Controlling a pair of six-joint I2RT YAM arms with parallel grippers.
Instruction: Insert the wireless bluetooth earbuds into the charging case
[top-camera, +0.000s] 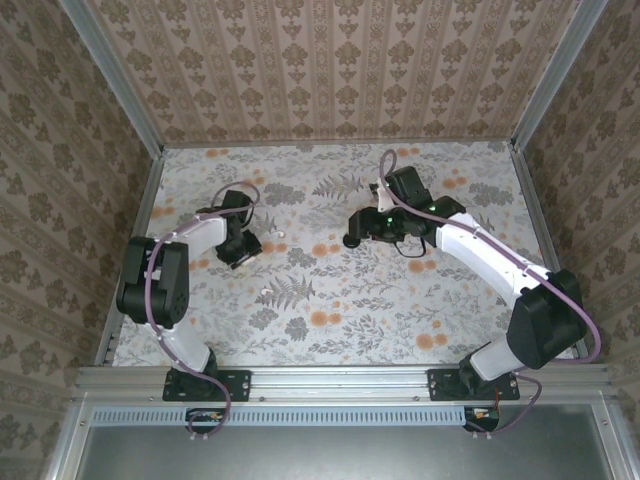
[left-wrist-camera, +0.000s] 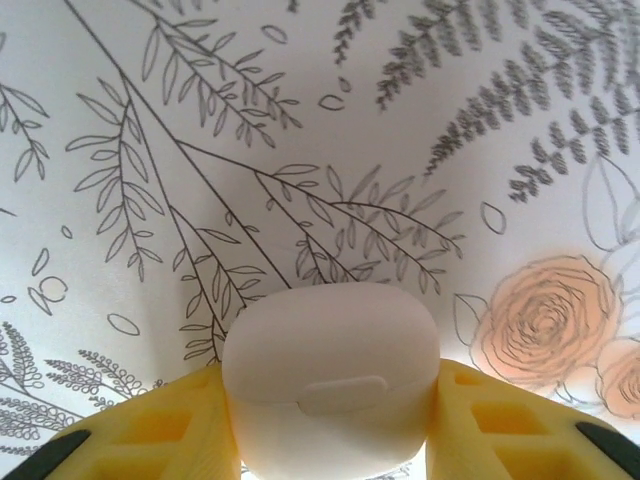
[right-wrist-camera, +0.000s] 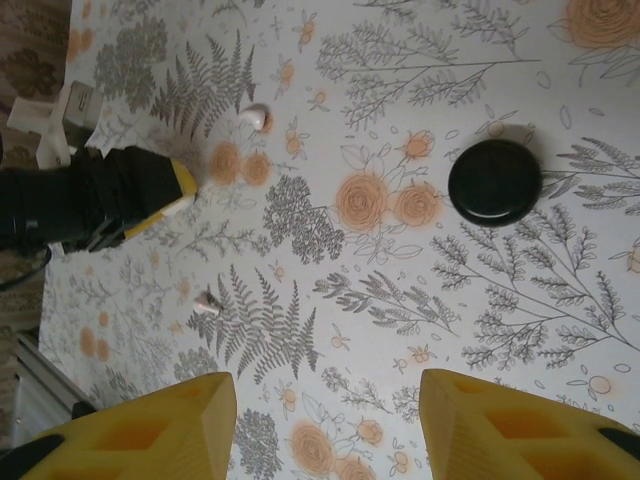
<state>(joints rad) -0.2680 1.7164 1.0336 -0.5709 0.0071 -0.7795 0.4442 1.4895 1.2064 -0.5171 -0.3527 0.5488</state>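
Case — white, rounded, clenched between the yellow jaws of the left gripper, well left of the black disc on the desk. Earbud and second earbud — white, loose on the desk, left of the disc, apart from each other. Right gripper: jaws released, about half open, near the disc.

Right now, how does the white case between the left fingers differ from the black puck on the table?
Colour: the white case is matte white, the black puck glossy black. Shape: the white case is a rounded pebble with a small front tab; the black puck is a plain flat disc. State: the white case sits between the left fingers, touching both; the black puck lies free on the table. Both are small and rounded.
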